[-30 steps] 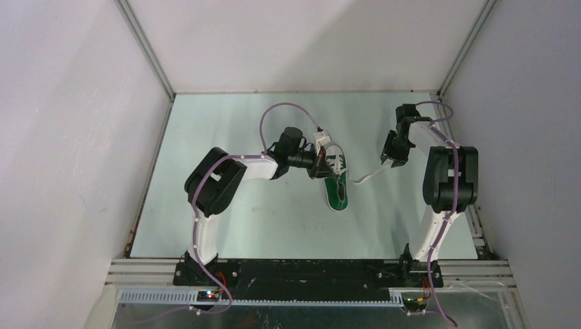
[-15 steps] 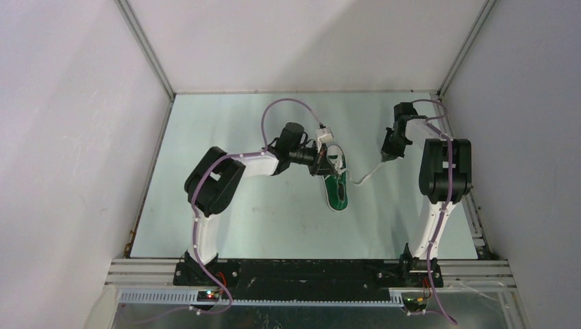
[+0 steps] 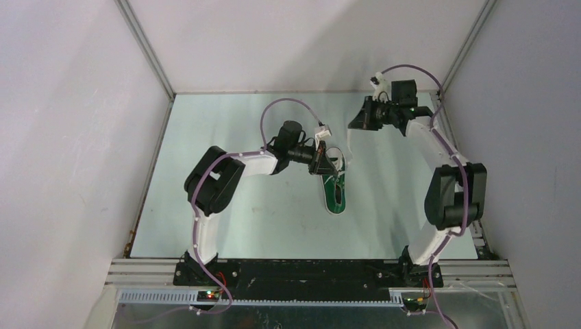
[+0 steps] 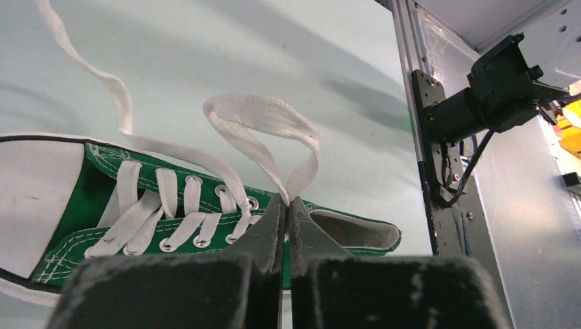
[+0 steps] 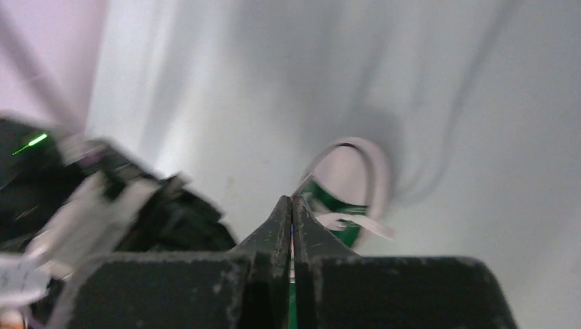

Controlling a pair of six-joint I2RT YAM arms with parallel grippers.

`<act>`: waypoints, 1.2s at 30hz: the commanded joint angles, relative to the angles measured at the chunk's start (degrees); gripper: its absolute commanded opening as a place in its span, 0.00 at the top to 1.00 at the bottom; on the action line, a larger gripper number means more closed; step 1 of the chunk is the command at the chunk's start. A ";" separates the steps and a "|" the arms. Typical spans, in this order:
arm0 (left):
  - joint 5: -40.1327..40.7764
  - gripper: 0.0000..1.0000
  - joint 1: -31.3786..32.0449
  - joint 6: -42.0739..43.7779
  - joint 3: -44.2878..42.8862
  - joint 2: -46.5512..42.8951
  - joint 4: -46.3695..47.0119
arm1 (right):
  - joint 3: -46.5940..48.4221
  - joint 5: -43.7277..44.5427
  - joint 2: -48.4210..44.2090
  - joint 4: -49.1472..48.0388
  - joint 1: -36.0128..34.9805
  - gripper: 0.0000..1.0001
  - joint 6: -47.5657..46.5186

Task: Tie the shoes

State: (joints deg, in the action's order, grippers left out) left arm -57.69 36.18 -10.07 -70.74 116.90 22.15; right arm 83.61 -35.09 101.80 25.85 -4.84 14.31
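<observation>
Right now: knot-forming stage, by the look of it; bow not yet made.
Left gripper [image 4: 288, 203]: fingers pressed together, pinching the base of the lace loop [image 4: 270, 113], just above the top eyelets.
Right gripper [image 5: 292, 203]: fingers likewise pressed together; seemingly pinching the free lace strand [image 3: 348, 145], lifted and running from the shoe up to its tip; wrist view too blurred to confirm the pinch itself.
Shoe [image 3: 336, 195]: flat on the table [image 3: 240, 219], directly under the left fingertips; well apart from the right fingertips, ahead of and below them.
Long axis: crosswise to the left gripper's pointing direction, toe cap off to its left, heel opening to its right; roughly crosswise to the right gripper, toe end nearer it.
Nearer arm: left, right at the tongue; right arm held off beyond the toe.
Key relation: loop standing upright just ahead of the left fingertips, strand slanting away toward the right gripper; probably to be carried round the loop's base, across the front of the left fingers.
Risk, as a judgement: loop slipping from the pinch under a hard pull; possible dragging of the shoe.
Count: one shoe, one loop, one free strand, two grippers.
</observation>
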 commanded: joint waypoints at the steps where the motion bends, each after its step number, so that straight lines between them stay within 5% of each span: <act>1: -4.20 1.00 -0.06 -4.79 -1.05 0.78 4.88 | -4.24 -11.65 -6.33 -5.59 -3.91 1.00 -3.55; 10: -6.19 1.00 0.20 -9.88 0.07 2.72 9.69 | -5.35 -18.81 -11.77 -0.33 -9.07 1.00 -15.74; 20: -4.54 1.00 0.12 -17.01 0.30 4.31 15.10 | -5.51 -23.07 -16.36 16.02 -13.63 1.00 -33.04; 36: -3.41 1.00 -0.02 -14.43 0.47 4.16 10.75 | -11.48 -20.92 -26.54 42.20 -18.36 1.00 -56.16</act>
State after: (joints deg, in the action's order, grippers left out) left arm -60.60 36.18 -25.45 -70.06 121.21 33.19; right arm 73.87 -56.75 78.13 58.85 -21.54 -32.95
